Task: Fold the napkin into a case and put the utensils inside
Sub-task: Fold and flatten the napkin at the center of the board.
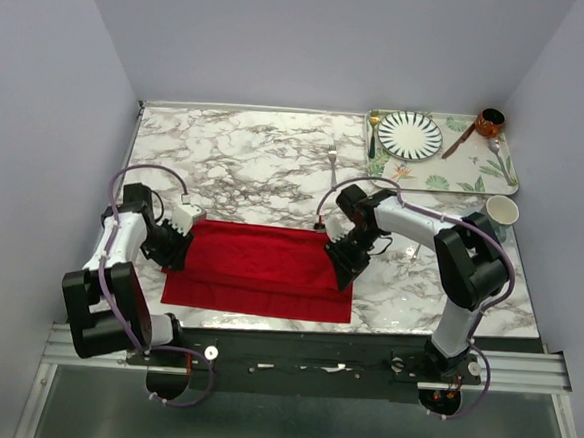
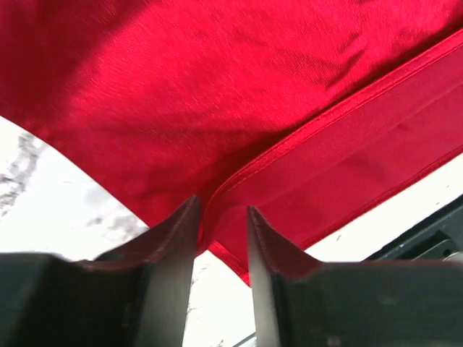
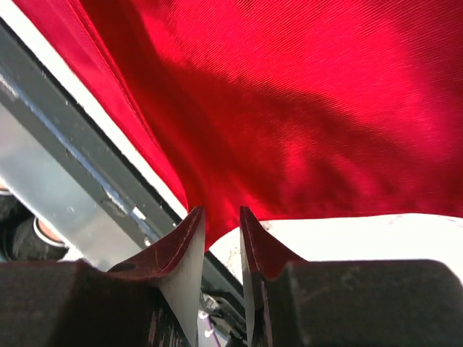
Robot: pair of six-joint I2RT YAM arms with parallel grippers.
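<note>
The red napkin lies as a wide folded rectangle near the table's front edge. My left gripper is at its left edge. In the left wrist view the jaws stand a narrow gap apart, with the hemmed fold of the napkin running in between the tips. My right gripper is at the napkin's right edge. There the jaws are slightly apart and a corner of the napkin reaches the tips. A silver fork lies on the marble beyond the cloth.
A patterned tray at the back right holds a striped plate, a gold spoon, a brown wooden utensil, a small brown bowl and a silver utensil. A pale cup stands beside the tray.
</note>
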